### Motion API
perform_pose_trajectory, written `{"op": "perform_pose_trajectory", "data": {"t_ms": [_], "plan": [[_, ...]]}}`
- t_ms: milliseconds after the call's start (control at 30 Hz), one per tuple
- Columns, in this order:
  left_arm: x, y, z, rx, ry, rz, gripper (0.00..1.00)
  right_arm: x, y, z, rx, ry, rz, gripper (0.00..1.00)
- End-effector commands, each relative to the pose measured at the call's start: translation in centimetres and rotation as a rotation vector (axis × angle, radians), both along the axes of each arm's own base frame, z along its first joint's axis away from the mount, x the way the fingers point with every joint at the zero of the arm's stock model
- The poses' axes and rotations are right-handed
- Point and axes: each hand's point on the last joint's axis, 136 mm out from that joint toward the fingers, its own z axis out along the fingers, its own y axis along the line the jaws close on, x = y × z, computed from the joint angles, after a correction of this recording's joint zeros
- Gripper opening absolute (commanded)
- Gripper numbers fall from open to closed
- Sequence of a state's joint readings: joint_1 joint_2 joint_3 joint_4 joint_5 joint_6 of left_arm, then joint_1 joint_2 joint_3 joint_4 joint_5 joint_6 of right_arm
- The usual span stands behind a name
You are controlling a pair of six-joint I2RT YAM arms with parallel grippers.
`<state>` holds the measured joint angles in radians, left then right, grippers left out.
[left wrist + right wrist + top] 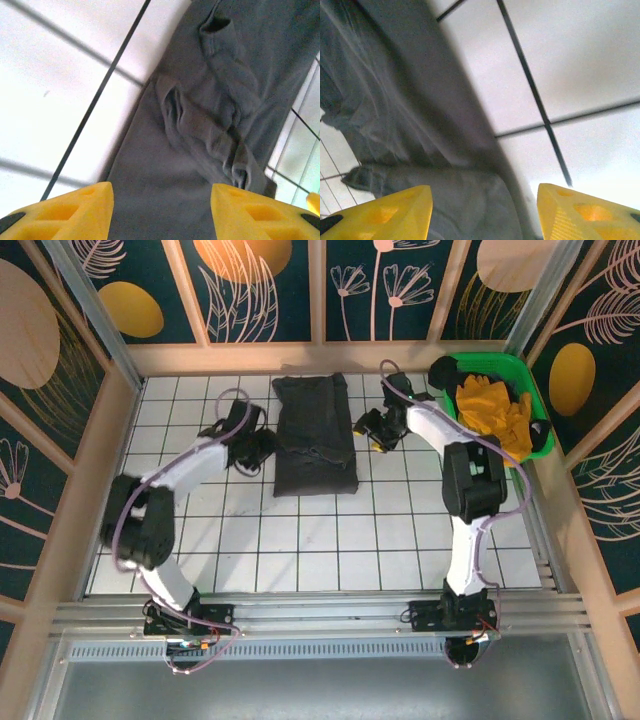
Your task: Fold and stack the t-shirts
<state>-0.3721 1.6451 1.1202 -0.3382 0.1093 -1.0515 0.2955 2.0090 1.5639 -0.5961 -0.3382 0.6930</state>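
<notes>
- Centre far on the white-tiled table (400,530), a charcoal t-shirt (315,435) lies folded into a long panel running near to far, its sides turned in.
- Your left gripper (257,446) stands just beside the shirt's left edge and your right gripper (371,430) just beside its right edge. Both are around mid-length.
- Both wrist views show the yellow fingers (65,212) spread wide, with nothing held between them.
- The left wrist view picks out a rumpled sleeve (210,135) bunched on top of the panel.
- Expect the shirt to be light, soft and limp. It will likely sag when lifted and drag on the tiles, and loose layers may slide apart.
- Take hold at an edge through all the layers. Pinching both near corners together is probably best, so the fold carries over evenly.
- At the far right, a green bin (500,361) holds yellow cloth (490,410). It may be more shirts, though the pile is too crumpled to tell.
</notes>
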Motion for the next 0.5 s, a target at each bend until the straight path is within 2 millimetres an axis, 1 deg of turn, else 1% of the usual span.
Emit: {"op": "perform_pose_trajectory", "data": {"t_ms": [0,67,133,167,267,333,467], "plan": [[-4.4,0.0,-1.4,-0.133,0.060,0.040,0.54,-4.6,0.2,1.4,0.034,0.018,0.013,0.58],[-5.8,-0.7,-2.0,-0.216,0.074,0.050,0.55,-7.4,1.1,0.8,0.093,0.049,-0.007,0.58],[-6.3,-1.1,-2.6,-0.260,0.086,0.057,0.56,-9.4,1.9,0.2,0.139,0.077,-0.036,0.58],[-6.3,-1.2,-2.8,-0.274,0.088,0.063,0.56,-10.2,2.3,0.1,0.164,0.087,-0.054,0.58],[-5.8,-1.8,-3.1,-0.315,0.091,0.066,0.57,-11.5,3.4,-0.7,0.215,0.121,-0.094,0.59],[-5.8,-2.2,-3.6,-0.337,0.109,0.072,0.57,-12.0,3.8,-1.7,0.216,0.162,-0.115,0.59],[-6.5,-2.6,-5.1,-0.354,0.159,0.071,0.56,-12.7,4.5,-3.2,0.220,0.230,-0.135,0.59]]}}
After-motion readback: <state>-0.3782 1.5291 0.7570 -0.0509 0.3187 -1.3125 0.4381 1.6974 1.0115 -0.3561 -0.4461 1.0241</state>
